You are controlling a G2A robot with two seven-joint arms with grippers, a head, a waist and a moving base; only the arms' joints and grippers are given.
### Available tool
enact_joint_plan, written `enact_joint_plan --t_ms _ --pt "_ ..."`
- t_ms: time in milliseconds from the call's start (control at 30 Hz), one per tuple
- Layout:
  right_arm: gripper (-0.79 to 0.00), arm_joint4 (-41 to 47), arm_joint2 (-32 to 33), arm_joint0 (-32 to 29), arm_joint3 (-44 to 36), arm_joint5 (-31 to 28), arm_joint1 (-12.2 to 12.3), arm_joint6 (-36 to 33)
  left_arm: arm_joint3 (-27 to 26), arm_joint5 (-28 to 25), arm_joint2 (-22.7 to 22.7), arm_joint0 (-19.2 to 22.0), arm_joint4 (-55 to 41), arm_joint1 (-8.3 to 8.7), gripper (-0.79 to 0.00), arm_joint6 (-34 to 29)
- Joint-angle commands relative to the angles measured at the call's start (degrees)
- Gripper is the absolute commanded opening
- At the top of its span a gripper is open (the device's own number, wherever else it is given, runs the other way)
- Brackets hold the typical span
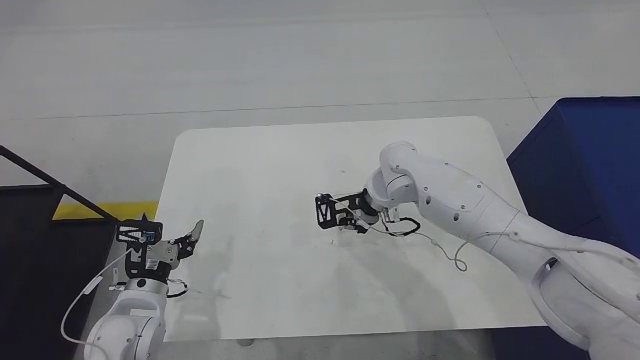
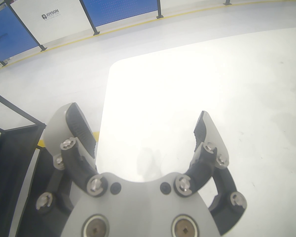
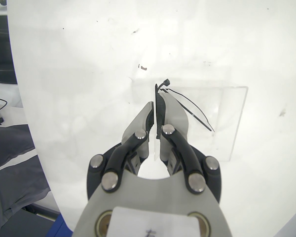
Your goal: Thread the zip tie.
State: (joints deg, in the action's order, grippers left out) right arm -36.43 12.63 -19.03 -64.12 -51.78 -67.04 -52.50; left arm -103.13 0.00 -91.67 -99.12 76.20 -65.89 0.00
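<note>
Two end effectors over one white worktop [image 1: 260, 170], seen from the top. Left end effector [image 1: 190, 238] at the near left edge of the worktop, fingers spread, nothing between them. Right end effector [image 1: 321, 212] near the middle of the worktop, pointing left, well apart from the left one. Zip tie too thin to make out clearly from up here.

From the left wrist: left end effector [image 2: 138, 109] wide open, ribbed black pads [image 2: 80, 127] facing each other across a broad gap, holding nothing. Beyond the fingertips, the bright worktop [image 2: 175, 80] with a rounded corner, then pale floor.

From the right wrist: right end effector [image 3: 157, 98] closed down to a narrow slit, pinching the black zip tie [image 3: 165, 83]. Square head of the tie poking out just past the fingertips, strap running back between the pads. Thin tail curving away from the head to one side, free end over a clear plastic sheet [image 3: 233, 124]. Sheet flat on the worktop [image 3: 88, 45], partly beneath the fingers, one edge visible through the gap behind the pads. Small dark speck [image 3: 144, 68] on the worktop just beyond the head, not touching the tie.
</note>
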Motion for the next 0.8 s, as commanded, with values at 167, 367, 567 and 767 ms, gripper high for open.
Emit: enact_joint_plan --t_ms 167,367,567,767 --pt "-0.785 -0.1 0.6 -0.4 -1.1 0.8 0.5 -0.8 0.0 0.0 0.0 0.0 0.0 0.0 0.0 0.0" --pt "-0.751 0.1 0.9 -0.6 -1.7 1.5 0.8 -1.5 0.0 0.0 0.0 0.0 0.0 0.0 0.0 0.0" --pt "-0.693 0.4 1.1 -0.7 -2.2 2.0 1.0 -2.0 0.0 0.0 0.0 0.0 0.0 0.0 0.0 0.0" --pt "-0.69 1.1 1.2 -0.5 -2.3 1.7 1.0 -1.7 0.0 0.0 0.0 0.0 0.0 0.0 0.0 0.0"
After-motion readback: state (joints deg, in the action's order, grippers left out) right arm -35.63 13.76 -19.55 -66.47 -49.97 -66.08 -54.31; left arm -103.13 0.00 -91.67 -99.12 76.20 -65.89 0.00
